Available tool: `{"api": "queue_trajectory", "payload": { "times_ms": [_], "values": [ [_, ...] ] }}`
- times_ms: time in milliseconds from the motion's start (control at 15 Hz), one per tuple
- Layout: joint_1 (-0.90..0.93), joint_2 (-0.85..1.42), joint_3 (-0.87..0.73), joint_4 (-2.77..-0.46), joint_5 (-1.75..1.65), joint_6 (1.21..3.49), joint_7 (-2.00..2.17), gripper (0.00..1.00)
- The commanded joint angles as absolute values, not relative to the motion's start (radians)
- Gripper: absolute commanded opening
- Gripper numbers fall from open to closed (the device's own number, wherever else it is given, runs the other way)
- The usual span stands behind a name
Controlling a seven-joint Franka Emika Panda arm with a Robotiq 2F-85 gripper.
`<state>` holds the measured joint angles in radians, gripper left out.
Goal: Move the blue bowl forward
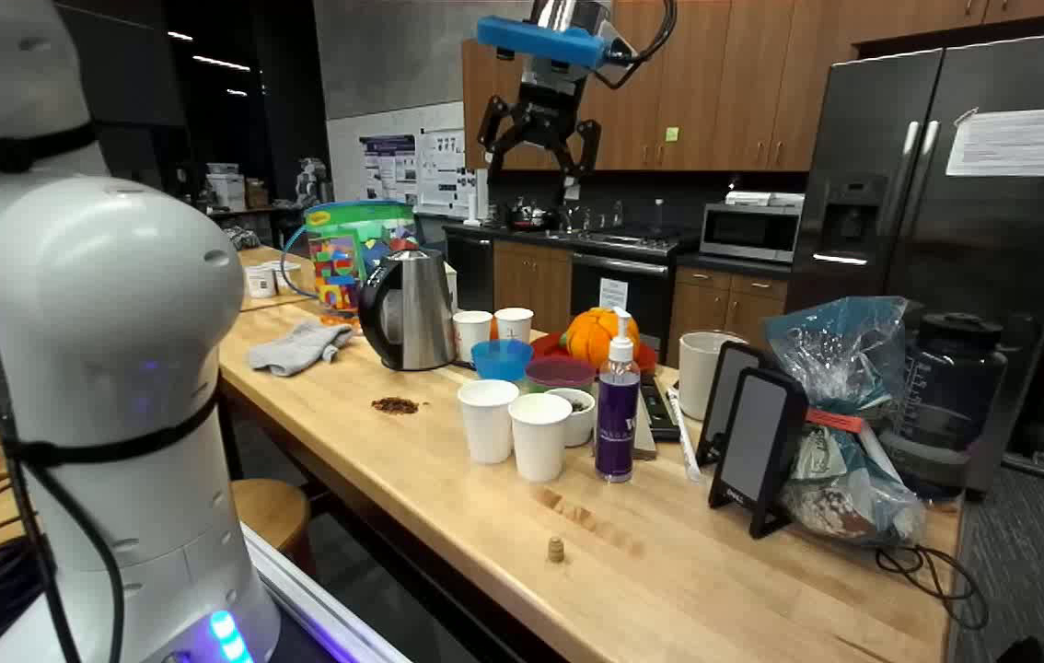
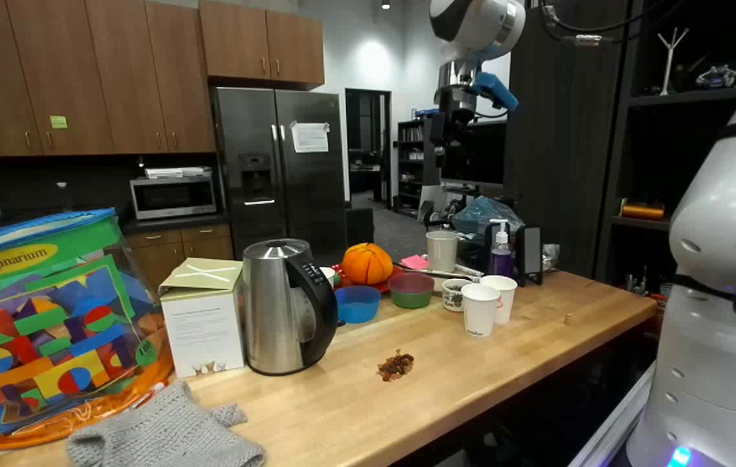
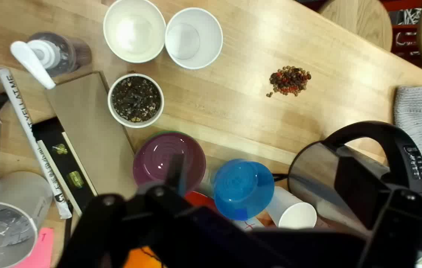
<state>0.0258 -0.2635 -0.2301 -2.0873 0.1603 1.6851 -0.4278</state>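
Note:
The blue bowl (image 1: 501, 360) stands upright on the wooden table, between the kettle and a purple-and-green bowl; in an exterior view (image 2: 358, 305) it is beside the kettle's handle. My gripper (image 1: 531, 180) is open and empty, high above the table; it shows edge-on in an exterior view (image 2: 439, 150). In the wrist view the blue bowl (image 3: 242, 188) lies well below, between the spread fingers (image 3: 265, 176) and nearer the left one. The bowl is not touched by the gripper.
The steel kettle (image 2: 277, 305) stands close to the bowl. The purple-and-green bowl (image 3: 159, 156) is on the bowl's other side. White cups (image 1: 539, 433), a pump bottle (image 1: 617, 414), an orange pumpkin (image 2: 367, 263) and a peppercorn pile (image 3: 290, 80) are around it.

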Motion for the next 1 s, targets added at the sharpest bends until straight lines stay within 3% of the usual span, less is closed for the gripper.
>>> {"api": "queue_trajectory", "payload": {
  "times_ms": [0,933],
  "values": [
    [-0.005,-0.261,-0.203,-2.084,0.167,1.681,-0.434,1.0],
    [0.002,-0.274,-0.187,-2.099,0.147,1.705,-0.511,1.0]
  ]
}}
